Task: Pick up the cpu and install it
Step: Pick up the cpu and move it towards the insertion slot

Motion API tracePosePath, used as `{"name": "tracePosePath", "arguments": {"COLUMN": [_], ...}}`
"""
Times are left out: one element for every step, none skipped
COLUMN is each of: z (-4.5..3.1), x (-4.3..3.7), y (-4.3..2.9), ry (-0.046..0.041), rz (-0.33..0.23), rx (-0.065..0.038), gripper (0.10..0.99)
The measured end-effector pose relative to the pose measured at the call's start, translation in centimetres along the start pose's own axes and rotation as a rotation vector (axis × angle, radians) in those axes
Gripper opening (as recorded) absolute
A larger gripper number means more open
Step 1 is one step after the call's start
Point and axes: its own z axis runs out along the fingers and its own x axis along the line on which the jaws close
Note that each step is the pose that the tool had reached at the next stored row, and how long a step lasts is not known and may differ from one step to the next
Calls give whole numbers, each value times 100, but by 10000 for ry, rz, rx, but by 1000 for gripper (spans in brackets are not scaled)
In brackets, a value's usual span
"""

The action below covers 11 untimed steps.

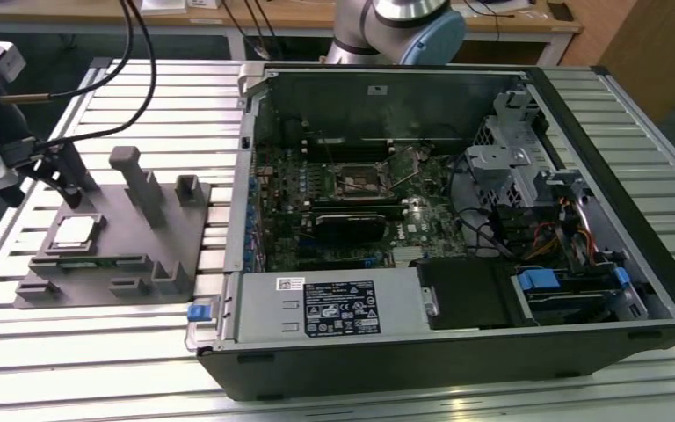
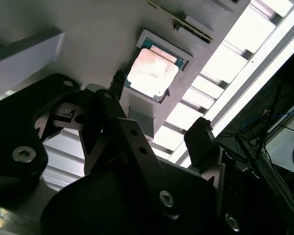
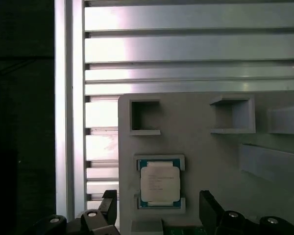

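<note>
The end effector [image 3: 158, 209] is released, its two fingers [image 3: 109, 204] spread wide with nothing between them. It hangs over the grey fixture [image 1: 138, 251] at the exterior view's left. The cpu [image 3: 159, 182] lies flat in its shallow pocket, below and slightly ahead of the fingertip line, apart from both fingers. It is near-square, its edges square to that line. The open computer case [image 1: 408, 97] stands on the slatted surface [image 1: 80, 352], just beside the fixture toward the exterior view's right.
</note>
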Motion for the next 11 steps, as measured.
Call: {"name": "tracePosePath", "arguments": {"z": [18,35,53,67,77,87,97,107,118,131,148], "x": [0,0,0,0,0,0,-1,-1,-1,-1,-1], "y": [-3,-5,-6,-7,-7,-8,-8,-9,-11,-13,-16], "ry": [1,4,6,6,6,6,6,6,7,6,7], "rz": [-39,-79,-101,-105,-105,-106,-106,-107,-107,-108,-111], "rx": [0,1,1,0,0,1,0,0,1,1,1], "gripper": [761,761,761,761,761,761,761,761,761,761,761]}}
